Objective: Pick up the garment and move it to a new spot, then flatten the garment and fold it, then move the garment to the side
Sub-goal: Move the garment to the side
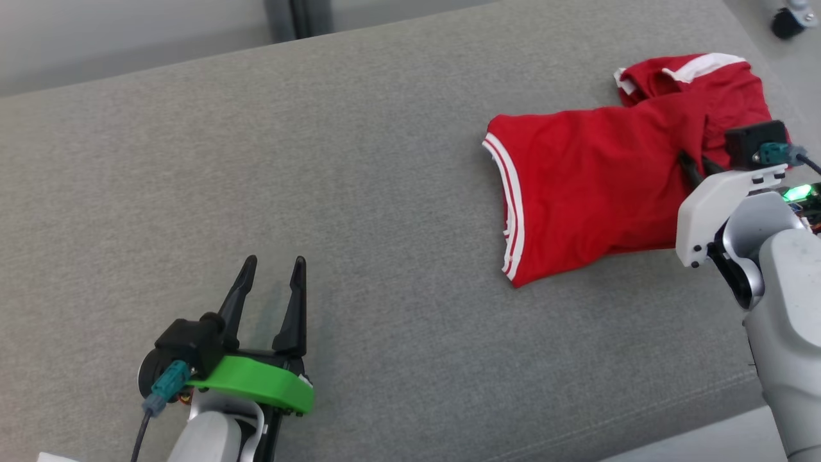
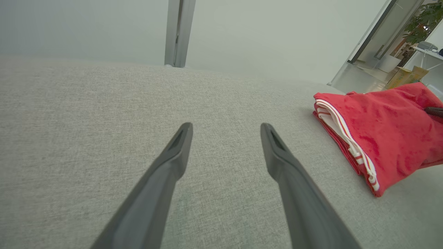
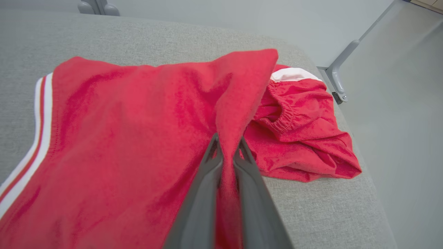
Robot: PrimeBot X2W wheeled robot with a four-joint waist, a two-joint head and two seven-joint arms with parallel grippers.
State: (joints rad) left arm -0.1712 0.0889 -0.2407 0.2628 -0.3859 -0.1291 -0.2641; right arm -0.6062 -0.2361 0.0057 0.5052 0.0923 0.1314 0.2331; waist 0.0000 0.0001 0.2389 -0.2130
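The garment (image 1: 590, 173) is a pair of red shorts with white stripes, lying crumpled at the right end of the grey cushioned surface (image 1: 359, 192). My right gripper (image 1: 696, 163) is shut on a raised fold of the garment (image 3: 228, 114), pinching the red cloth between its fingertips (image 3: 213, 152). My left gripper (image 1: 272, 266) rests open low at the left, well apart from the garment, with bare grey fabric between its fingers (image 2: 180, 145). In the left wrist view the garment (image 2: 384, 135) lies off to the right.
The surface's right edge (image 3: 356, 145) drops to a pale floor close beside the garment. A metal leg (image 3: 337, 72) stands past that edge. A dark caster wheel (image 1: 787, 22) sits at the far right. A vertical post (image 2: 178, 33) rises behind the surface.
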